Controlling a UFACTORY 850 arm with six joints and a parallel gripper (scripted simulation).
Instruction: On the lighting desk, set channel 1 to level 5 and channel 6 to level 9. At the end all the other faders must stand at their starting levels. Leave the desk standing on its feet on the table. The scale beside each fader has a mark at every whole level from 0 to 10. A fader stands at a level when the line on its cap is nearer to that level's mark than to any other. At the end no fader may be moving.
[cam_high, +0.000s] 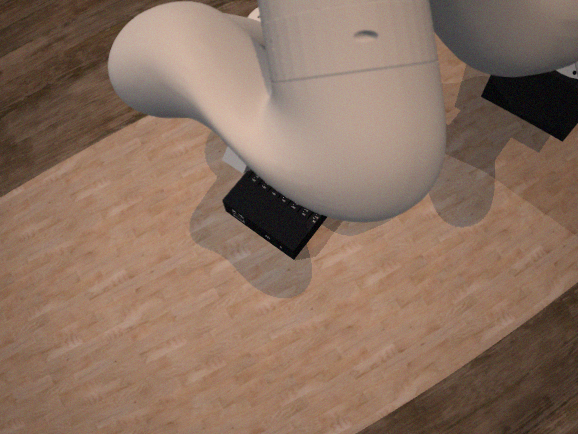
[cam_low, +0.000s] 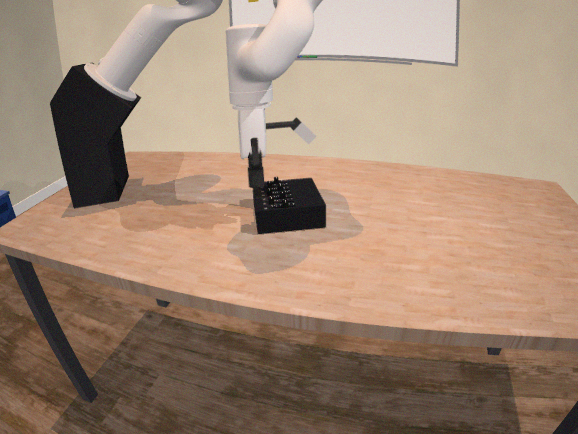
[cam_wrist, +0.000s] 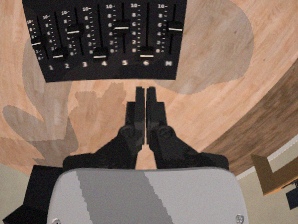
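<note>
The desk (cam_high: 272, 215) (cam_low: 292, 220) (cam_wrist: 112, 73), a black box, sits flat on the table, at 12 o'clock in the wrist view. Its black caps bear pale lines: 1 (cam_wrist: 36, 43) partway up, 6 (cam_wrist: 146, 55) at the bottom; 2 (cam_wrist: 58, 56) and 4 (cam_wrist: 100, 56) low; 3 (cam_wrist: 73, 31), 5 (cam_wrist: 121, 28) and M (cam_wrist: 175, 29) higher.

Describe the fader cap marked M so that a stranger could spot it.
On the pale wooden table sits a black box-shaped lighting desk. Its fader row ends in this black, white-lined cap, the only one above a letter, not a number.
</note>
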